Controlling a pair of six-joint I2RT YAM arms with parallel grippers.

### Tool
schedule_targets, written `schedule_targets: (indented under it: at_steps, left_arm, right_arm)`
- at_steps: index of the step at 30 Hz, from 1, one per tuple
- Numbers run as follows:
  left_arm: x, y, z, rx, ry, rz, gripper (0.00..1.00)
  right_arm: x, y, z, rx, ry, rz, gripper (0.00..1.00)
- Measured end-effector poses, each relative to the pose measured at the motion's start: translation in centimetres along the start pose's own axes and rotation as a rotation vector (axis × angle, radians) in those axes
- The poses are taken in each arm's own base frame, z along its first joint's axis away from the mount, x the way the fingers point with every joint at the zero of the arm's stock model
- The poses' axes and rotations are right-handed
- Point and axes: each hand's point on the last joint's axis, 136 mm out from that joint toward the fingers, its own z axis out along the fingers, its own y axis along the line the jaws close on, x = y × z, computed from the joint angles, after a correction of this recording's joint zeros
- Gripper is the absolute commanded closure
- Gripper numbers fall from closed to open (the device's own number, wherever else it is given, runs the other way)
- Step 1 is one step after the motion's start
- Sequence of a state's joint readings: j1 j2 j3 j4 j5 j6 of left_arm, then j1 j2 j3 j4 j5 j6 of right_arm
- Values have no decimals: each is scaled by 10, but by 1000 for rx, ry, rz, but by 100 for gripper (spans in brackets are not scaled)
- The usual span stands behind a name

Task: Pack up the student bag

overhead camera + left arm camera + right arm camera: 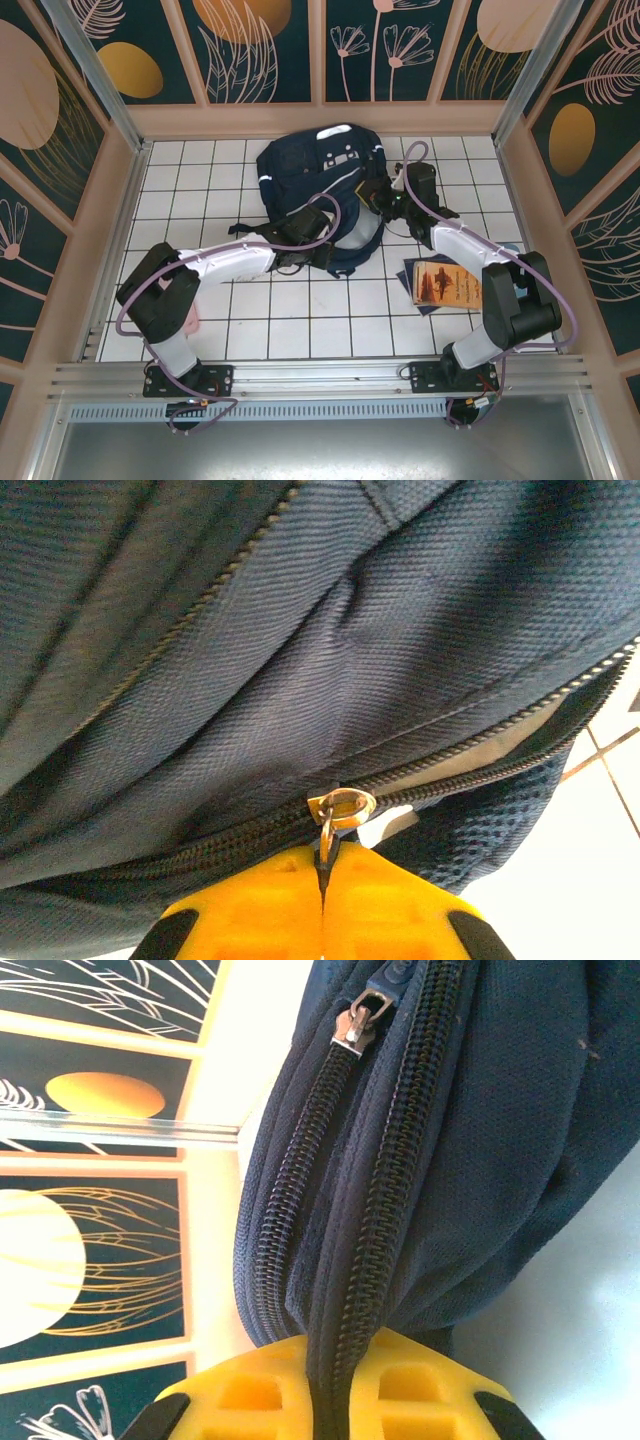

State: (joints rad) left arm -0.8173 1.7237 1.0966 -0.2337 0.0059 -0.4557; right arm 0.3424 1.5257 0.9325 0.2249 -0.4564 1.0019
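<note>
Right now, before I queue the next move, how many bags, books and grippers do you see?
Bags: 1, the student bag
Books: 1, the brown-covered book, lying on a flat navy item that may be a second book
Grippers: 2, the left gripper and right gripper, both shut on the student bag
Total: 4, or 5 with the navy item

Matt woven cloth of the student bag (250,680), shiny metal zipper pull (341,808) (smooth plastic left tool (323,868))

student bag (310,170): far-centre, tiled table (260,320) | left claw: at its near edge | right claw: at its right side | book (447,283): right, apart
</note>
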Motion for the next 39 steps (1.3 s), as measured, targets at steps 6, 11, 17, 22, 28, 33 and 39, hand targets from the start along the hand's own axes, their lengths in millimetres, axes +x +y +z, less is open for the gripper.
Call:
schedule_targets:
  at_steps: [6,11,17,22,28,33,39]
  left_arm:
    - [-6,6,-17,-39,-32,-2,100]
    - [-6,12,-27,-60,-51,-8,100]
    - [0,51,-39,-120,-56,-68,100]
    - [-5,71,-47,-149,-83,-103,100]
    - [-13,91,-47,-184,-93,-117,100]
    - [-29,117,-40,-234,-95,-130,100]
    - [-44,141,-29,-268,-107,-164,100]
  right_arm:
    - [-7,-10,-6,74,-55,-23,90]
    - [-10,-19,-11,124,-83,-36,91]
    - [-18,-31,-17,182,-114,-38,92]
    - [-23,-34,-21,189,-124,-34,92]
    - [-25,-35,-22,190,-123,-53,92]
    - [-30,-37,-25,196,-131,-73,93]
    - [-31,-37,-25,190,-129,-89,92]
